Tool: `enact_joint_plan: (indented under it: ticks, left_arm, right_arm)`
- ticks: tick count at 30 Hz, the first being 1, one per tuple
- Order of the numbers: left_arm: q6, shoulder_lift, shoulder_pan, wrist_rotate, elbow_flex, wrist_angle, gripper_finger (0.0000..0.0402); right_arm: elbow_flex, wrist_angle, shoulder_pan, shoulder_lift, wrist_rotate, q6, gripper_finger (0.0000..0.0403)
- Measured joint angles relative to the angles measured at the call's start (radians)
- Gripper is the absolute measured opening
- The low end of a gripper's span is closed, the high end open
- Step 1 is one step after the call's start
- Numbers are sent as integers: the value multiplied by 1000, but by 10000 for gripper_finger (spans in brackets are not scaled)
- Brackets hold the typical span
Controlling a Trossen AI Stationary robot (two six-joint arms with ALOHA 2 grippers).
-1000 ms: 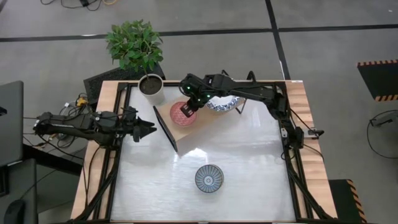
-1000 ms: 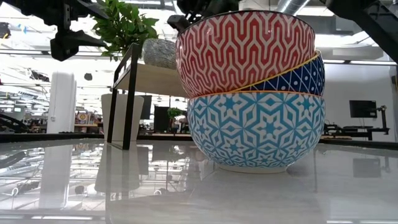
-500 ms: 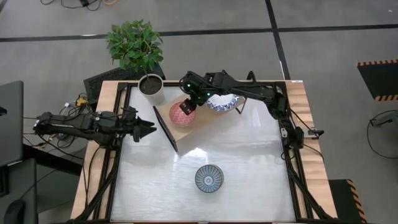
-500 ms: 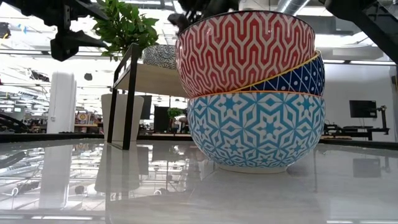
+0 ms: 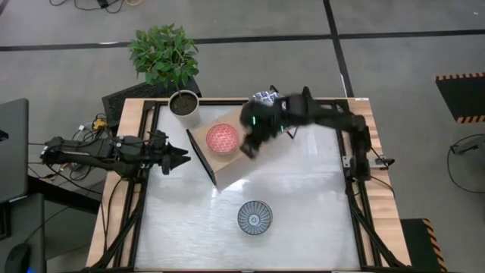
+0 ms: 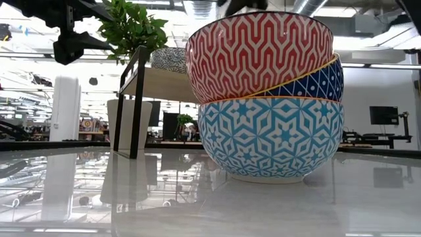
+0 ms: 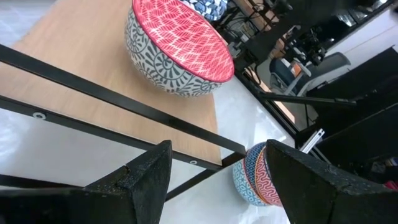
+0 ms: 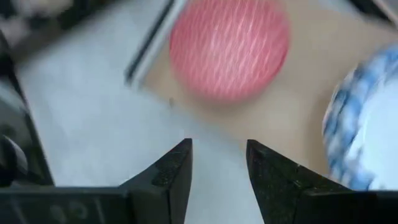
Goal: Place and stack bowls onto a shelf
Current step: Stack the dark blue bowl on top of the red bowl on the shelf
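A bowl with a red inside and a grey-patterned outside point(image 5: 222, 138) stands on its base on the shelf point(image 5: 231, 163), a wooden plank on black legs. A blue-and-white bowl point(image 8: 367, 124) sits beside it on the plank. My right gripper point(image 8: 219, 168) hovers open beside the red bowl, on its right-hand side point(image 5: 248, 149), holding nothing. A stack of three bowls point(image 5: 255, 218) stands on the table near the front. My left gripper point(image 5: 178, 158) waits open at the shelf's left end.
A white plant pot point(image 5: 184, 106) stands at the far left corner, just behind the shelf. Bare white tabletop point(image 5: 311, 197) lies right of the shelf and around the stack. In the low view the stack point(image 6: 266, 92) hides much of the table behind it.
My right gripper has let go of the red bowl, which now stands free on the shelf. The gripper has drawn away from it toward the table's right edge and slightly toward the near edge.
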Motion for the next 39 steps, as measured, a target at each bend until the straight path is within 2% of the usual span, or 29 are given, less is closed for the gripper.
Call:
enact_joint_plan:
  ticks: [5, 9, 12, 19, 24, 26, 29, 39]
  left_arm:
    - [-4, 0, 0, 1, 0, 1, 246]
    - [-8, 0, 0, 7, 0, -3, 246]
    - [-9, 0, 0, 7, 0, -5, 246]
    - [-9, 0, 0, 7, 0, -10, 246]
    - [-12, 0, 0, 7, 0, -32, 246]
    - [-18, 0, 0, 7, 0, -48, 246]
    - [-18, 0, 0, 7, 0, -53, 246]
    - [-18, 0, 0, 6, 0, -70, 246]
  right_arm:
    - [-1, -135, 210, 41, 143, 65, 173]
    - [-1, -165, 324, 118, 165, 126, 181]
    - [-2, -150, 369, 177, 169, 68, 197]
    - [-3, -5, 373, 298, 143, -183, 236]
    - [-2, 41, 362, 330, 134, -383, 239]
    - [-2, 61, 363, 351, 94, -441, 239]
    - [-6, 50, 364, 363, 50, -498, 240]
    - [-5, 49, 353, 381, 31, -585, 233]
